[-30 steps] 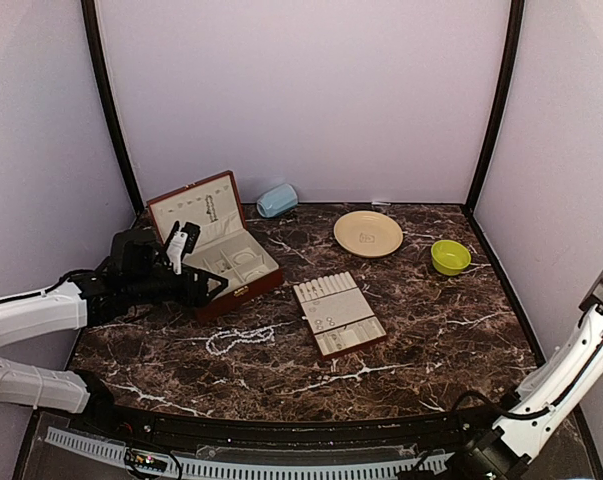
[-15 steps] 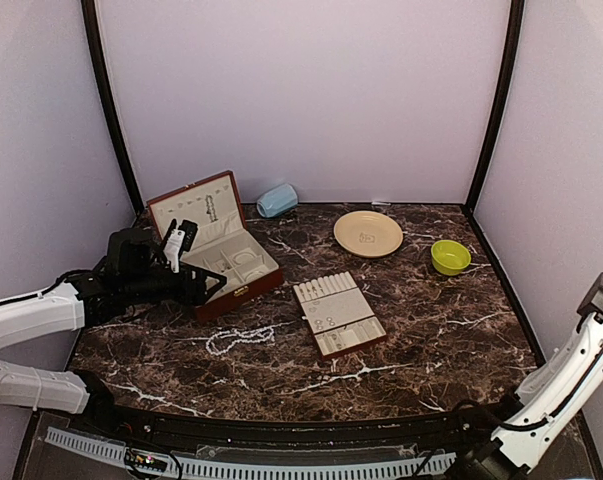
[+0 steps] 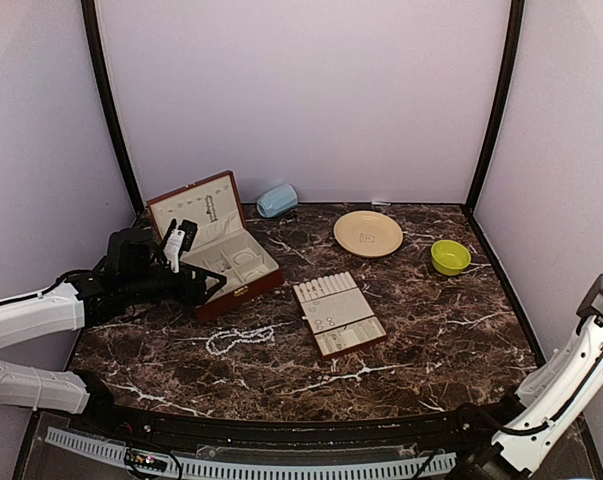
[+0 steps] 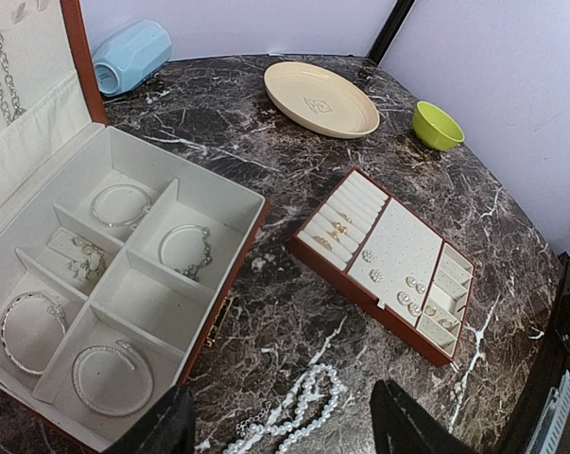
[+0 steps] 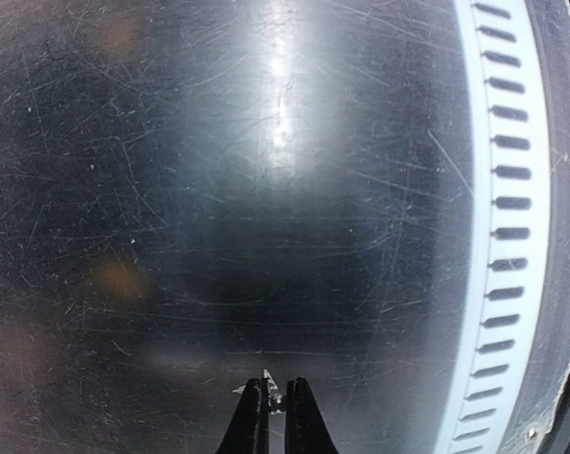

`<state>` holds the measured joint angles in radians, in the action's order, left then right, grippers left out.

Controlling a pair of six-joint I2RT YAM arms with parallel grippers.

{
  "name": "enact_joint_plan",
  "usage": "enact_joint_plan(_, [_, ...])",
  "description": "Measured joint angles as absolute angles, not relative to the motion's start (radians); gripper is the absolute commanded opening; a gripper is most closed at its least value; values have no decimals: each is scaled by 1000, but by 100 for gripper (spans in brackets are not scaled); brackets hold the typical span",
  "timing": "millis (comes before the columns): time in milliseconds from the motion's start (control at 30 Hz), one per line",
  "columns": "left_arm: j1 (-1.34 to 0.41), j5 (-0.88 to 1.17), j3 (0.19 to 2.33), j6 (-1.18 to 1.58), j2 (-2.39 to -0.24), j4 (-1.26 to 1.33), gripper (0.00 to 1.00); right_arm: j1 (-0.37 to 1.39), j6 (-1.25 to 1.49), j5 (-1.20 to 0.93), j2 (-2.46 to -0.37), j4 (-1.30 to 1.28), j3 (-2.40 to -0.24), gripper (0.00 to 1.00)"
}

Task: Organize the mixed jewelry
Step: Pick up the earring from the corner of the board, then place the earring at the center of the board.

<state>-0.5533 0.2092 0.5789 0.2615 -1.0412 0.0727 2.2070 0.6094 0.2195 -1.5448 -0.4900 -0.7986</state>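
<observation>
We are looking down on a dark marble table [image 3: 431, 330] where the mixed jewelry is lying spread out: a pearl strand [image 3: 239, 338] is curling loose on the stone, just in front of the open red-brown jewelry box [image 3: 243, 290] and left of the cream slotted tray [image 3: 346, 305], touching neither. Tiny gold-coloured rings and silvery earrings [image 4: 374, 274] are sitting in the tray's slots and on its flat middle panel. The left gripper [image 3: 206, 258] is hovering at the box's near left corner, its jaws spread wide and holding nothing; through its wrist camera we are seeing the pearls lying between the two fingertips and below them. Inside the box, beaded bracelets [image 4: 119, 203] are resting in separate cream compartments and a chain [image 4: 1, 76] is hanging on the lid lining. Farther back, a cream plate [image 3: 386, 228], a lime-green bowl [image 3: 450, 256] and a pale blue container [image 3: 277, 200] on its side are sitting well apart. The right arm [image 3: 571, 370] is rising at the right edge of the overhead view, and the right gripper [image 5: 275, 409] is pointing at a scratched clear panel [image 5: 171, 189] beside a slotted white strip [image 5: 507, 236], its jaws pinched together with a tiny silvery speck [image 5: 266, 383] at their tips, too small for us to identify
</observation>
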Motion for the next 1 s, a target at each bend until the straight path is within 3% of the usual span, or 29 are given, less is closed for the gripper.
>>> enact_joint_plan(367, [-553,210,579,262,-1041,73,67,2128,664,286,-1425,-496,-741,0])
enact_joint_plan(667, [-553,213,579,262,-1041,73,67,1848,634,285,-1296,-454,-714,0])
enact_joint_plan(1000, [-553,225,582,273,-1041,76,67,1470,493,206,-1415,-353,-781,0])
